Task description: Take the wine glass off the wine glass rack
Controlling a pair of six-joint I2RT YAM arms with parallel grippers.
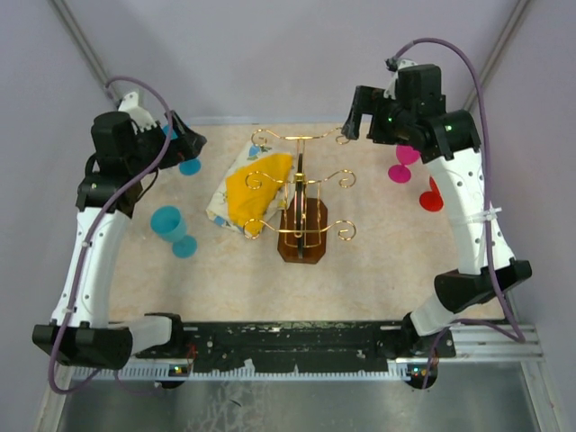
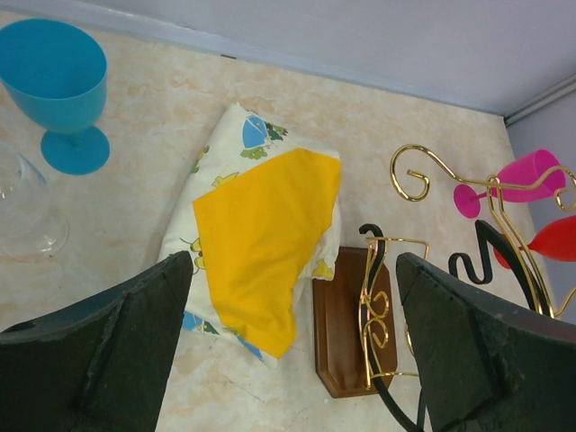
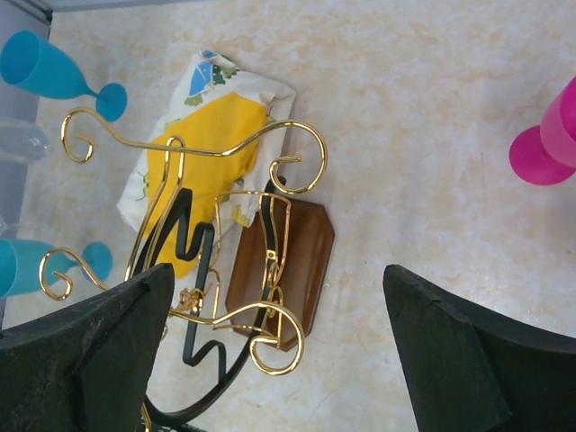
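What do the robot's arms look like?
Both the left arm and right arm have white shells with black joints. A purple cable loops along each. The left end effector and right end effector each have two blunt black fingers. A green light glows on the right arm.

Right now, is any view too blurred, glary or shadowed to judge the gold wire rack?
Top external: even light, soft shadows, thin gold wire rack on dark brown wooden base sharp. Left wrist: rack crisp, clear glass at left edge faint. Right wrist: sharp, no glare; black tool fingers dim.
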